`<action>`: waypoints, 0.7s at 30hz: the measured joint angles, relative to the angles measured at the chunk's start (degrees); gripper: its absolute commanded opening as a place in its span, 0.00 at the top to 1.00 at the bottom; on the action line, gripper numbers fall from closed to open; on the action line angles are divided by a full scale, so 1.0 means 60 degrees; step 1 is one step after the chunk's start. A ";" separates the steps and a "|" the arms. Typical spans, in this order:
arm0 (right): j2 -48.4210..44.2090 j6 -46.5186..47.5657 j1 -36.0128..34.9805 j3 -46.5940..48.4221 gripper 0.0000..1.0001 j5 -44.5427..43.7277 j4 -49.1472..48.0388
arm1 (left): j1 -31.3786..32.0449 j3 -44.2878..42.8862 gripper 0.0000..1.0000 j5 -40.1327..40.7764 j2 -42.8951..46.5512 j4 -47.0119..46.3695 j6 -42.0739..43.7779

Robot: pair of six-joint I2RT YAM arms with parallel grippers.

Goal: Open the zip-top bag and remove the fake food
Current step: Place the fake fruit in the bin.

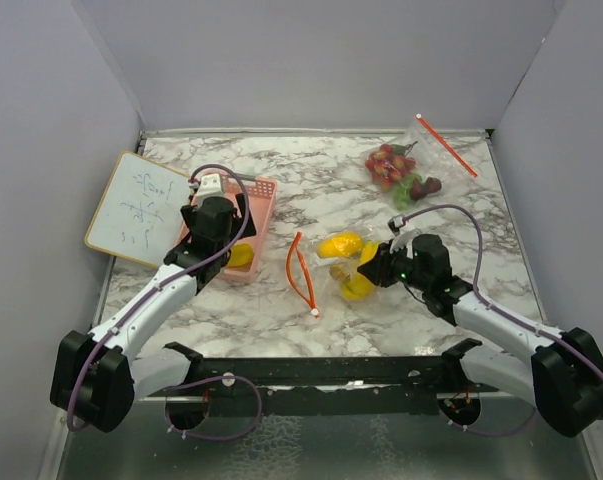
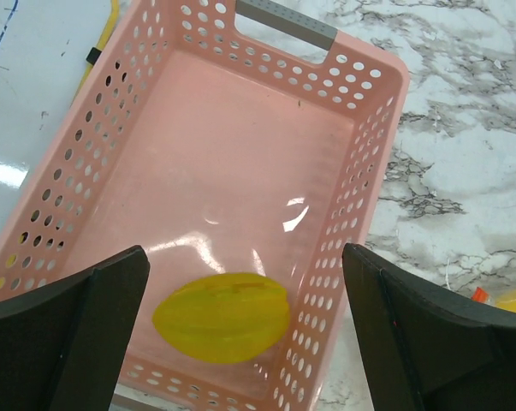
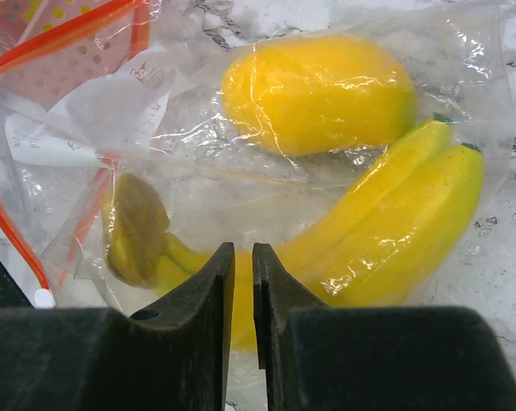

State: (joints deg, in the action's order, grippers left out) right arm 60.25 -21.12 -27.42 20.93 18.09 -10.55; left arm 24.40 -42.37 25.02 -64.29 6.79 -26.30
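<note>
The open zip-top bag (image 1: 326, 265) lies mid-table with its orange zip strip (image 1: 299, 268) toward the left. Inside it I see fake food: a yellow lemon shape (image 3: 317, 90) and a banana bunch (image 3: 394, 218). My right gripper (image 3: 243, 253) is nearly shut above the bag's clear film at its right end (image 1: 381, 265). My left gripper (image 2: 245, 257) stands wide open above the pink basket (image 2: 369, 163), holding nothing. One yellow ridged fruit (image 2: 222, 317) lies on the basket floor below it, also seen in the top view (image 1: 241, 256).
A second sealed bag (image 1: 416, 165) with red, green and dark pieces lies at the back right. A whiteboard (image 1: 136, 208) leans at the left beside the basket. Grey walls enclose the marble table (image 1: 331, 180).
</note>
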 measured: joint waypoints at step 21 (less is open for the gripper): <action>0.0353 -0.0182 0.0000 0.0000 0.84 -0.0146 -0.0095 | 0.2186 0.3279 0.56 -0.3781 0.1224 -0.3530 -0.1825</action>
State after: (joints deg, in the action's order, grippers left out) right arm 62.37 -22.22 -27.42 20.93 17.21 -11.11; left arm 37.52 -22.70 2.33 -56.95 -14.39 -37.26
